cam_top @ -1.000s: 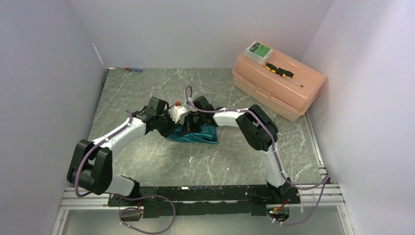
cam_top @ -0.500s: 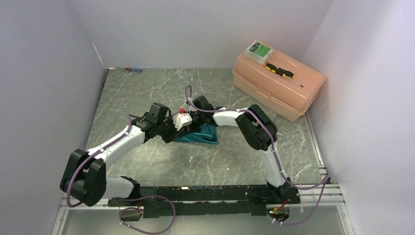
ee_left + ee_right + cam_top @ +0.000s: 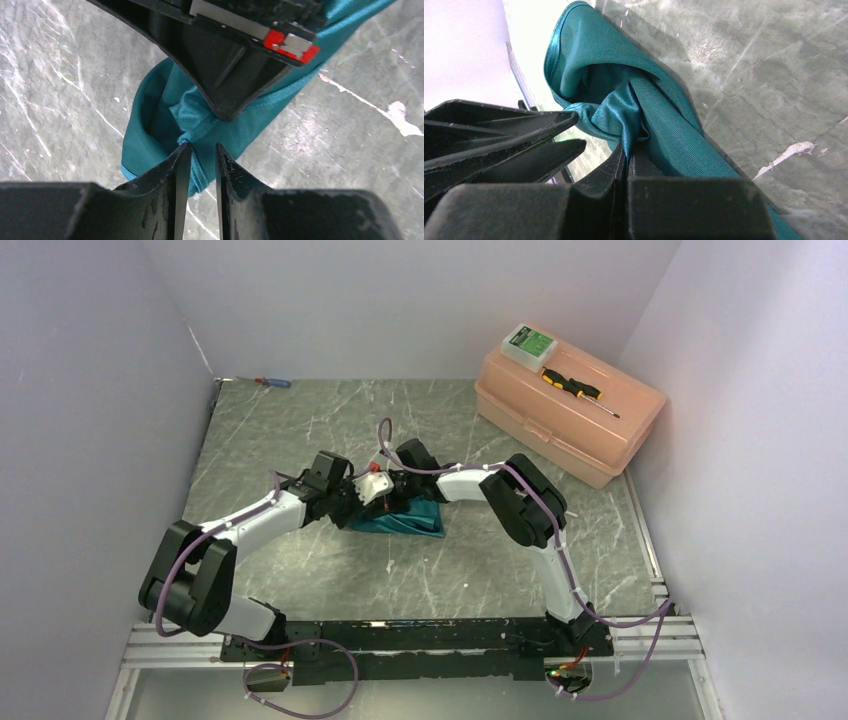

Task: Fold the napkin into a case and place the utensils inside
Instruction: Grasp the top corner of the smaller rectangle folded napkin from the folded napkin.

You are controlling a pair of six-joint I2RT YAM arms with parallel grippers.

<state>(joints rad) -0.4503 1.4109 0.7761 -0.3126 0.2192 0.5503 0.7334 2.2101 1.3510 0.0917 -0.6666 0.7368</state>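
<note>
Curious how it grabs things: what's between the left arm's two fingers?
A fold of the teal napkin shows in the narrow gap between those fingers, seen in the left wrist view.

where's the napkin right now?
Top external view: the napkin lies bunched at the centre of the table, the left gripper at its left end and the right gripper shut on a fold.

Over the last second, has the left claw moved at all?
Yes. In the overhead view the left gripper has slid slightly right and toward the near edge, judged against the peach toolbox.
</note>
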